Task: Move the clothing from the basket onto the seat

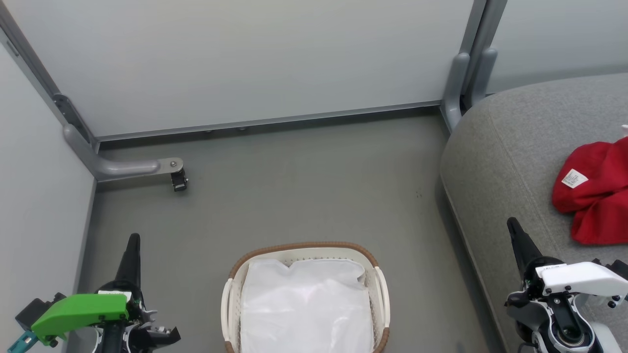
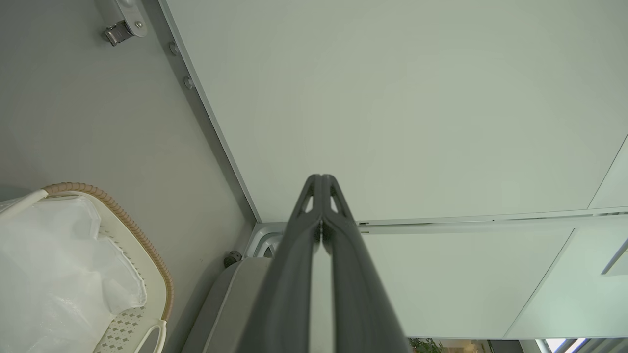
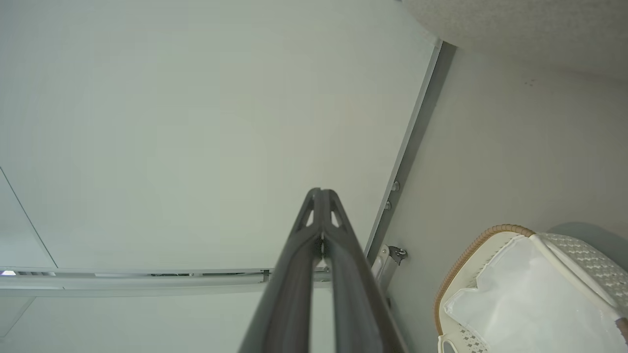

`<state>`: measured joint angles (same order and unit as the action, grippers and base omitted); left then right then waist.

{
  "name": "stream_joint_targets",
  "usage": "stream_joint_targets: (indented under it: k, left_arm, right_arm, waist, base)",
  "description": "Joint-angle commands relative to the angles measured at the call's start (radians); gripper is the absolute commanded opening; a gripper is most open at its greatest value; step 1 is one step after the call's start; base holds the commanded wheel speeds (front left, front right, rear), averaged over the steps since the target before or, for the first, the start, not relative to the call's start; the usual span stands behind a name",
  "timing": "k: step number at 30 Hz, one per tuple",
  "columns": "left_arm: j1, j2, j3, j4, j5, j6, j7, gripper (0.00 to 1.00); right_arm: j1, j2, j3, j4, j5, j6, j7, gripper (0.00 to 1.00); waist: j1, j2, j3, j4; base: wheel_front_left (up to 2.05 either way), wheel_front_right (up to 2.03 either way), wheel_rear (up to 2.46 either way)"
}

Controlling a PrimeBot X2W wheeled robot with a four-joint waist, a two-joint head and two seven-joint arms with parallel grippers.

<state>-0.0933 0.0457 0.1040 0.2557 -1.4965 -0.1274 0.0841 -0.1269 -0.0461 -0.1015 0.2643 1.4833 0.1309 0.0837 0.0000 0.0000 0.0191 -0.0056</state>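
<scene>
Symmetrically, the left gripper and right gripper flanked the laundry basket, each closed tight and empty, red clothing lying on the seat.

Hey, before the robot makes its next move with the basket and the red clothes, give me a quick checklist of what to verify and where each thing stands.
1. No red fabric in the basket: ok, the white liner is what shows inside.
2. Nothing hidden beneath the liner: cannot tell.
3. The clothing rests on the seat: ok, though it runs off the head view's right edge.
4. The left hand is empty: ok, fingers shut on nothing.
5. The right hand is empty: ok, shut, apart from the clothing.
</scene>
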Motion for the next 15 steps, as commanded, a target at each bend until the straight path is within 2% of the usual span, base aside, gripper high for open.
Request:
stream_joint_targets:
  k: [1, 15]
  left_arm:
    - [-0.019, 0.007, 0.006, -0.008, -0.022, -0.004, 0.006, 0.00]
    - [-0.022, 0.008, 0.012, -0.012, -0.113, -0.006, 0.030, 0.00]
  right_arm:
    - [0.017, -0.006, -0.005, -0.009, 0.024, 0.000, 0.008, 0.00]
    - [0.023, -0.007, -0.014, -0.022, 0.123, 0.000, 0.032, 0.00]
  waist:
    - [0.0000, 0.0000, -0.002, 0.001]
    - [0.0000, 0.0000, -0.014, 0.005]
  base:
    - [0.00, 0.00, 0.00]
    - [0.00, 0.00, 0.00]
